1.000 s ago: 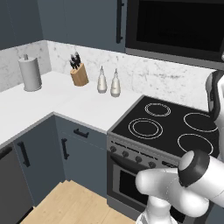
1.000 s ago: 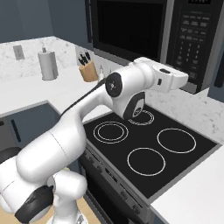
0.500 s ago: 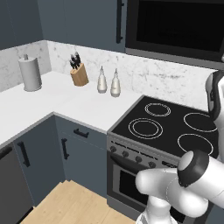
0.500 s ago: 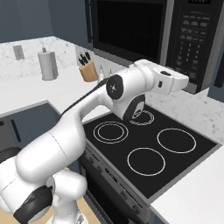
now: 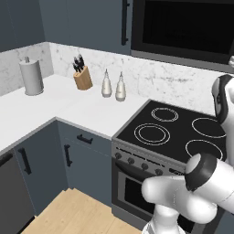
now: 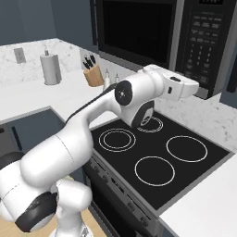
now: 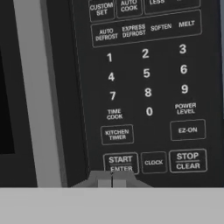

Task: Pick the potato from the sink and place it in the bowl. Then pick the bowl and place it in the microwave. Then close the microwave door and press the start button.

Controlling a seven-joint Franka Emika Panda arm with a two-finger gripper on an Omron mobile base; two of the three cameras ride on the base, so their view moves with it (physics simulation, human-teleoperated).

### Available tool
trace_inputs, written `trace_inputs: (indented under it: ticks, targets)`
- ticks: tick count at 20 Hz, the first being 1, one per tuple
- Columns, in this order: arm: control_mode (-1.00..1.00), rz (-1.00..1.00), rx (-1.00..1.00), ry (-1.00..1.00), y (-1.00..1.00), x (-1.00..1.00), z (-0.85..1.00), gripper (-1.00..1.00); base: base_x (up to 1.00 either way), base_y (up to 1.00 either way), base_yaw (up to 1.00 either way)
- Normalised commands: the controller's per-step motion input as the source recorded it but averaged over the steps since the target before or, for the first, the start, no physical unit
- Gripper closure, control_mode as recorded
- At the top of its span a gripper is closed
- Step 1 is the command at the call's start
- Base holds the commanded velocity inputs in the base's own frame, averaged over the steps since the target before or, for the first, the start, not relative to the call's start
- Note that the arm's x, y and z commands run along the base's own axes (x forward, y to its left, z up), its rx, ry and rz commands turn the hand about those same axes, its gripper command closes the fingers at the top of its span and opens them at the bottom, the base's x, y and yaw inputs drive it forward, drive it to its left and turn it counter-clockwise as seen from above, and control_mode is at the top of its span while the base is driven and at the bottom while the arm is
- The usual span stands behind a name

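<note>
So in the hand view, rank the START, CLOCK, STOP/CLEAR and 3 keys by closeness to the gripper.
1. START key, right above the closed gripper.
2. CLOCK key, just to its right.
3. STOP/CLEAR key, farther right on the same row.
4. 3 key, high on the keypad.

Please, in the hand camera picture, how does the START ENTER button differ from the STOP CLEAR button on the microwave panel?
The START ENTER button sits at the left end of the bottom row, directly above the shut pincer; the STOP CLEAR button is at the right end, away from it. START ENTER is partly cut off below; STOP CLEAR shows whole. Both are outlined rectangles with white two-line lettering.
</note>
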Motion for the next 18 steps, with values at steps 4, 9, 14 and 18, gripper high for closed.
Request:
trace_inputs:
  ticks: [4, 9, 14, 18]
  targets:
    - [-1.0, 0.0, 0.02, 0.0, -0.22, 0.1, 0.0, 1.0, 0.0, 0.0, 0.0]
    - [-1.0, 0.0, 0.03, 0.0, -0.23, 0.01, -0.03, 1.0, 0.0, 0.0, 0.0]
    - [-1.0, 0.0, 0.0, 0.0, 0.0, 0.21, -0.13, 1.0, 0.0, 0.0, 0.0]
    - [-1.0, 0.0, 0.0, 0.0, 0.0, 0.49, -0.16, 1.0, 0.0, 0.0, 0.0]
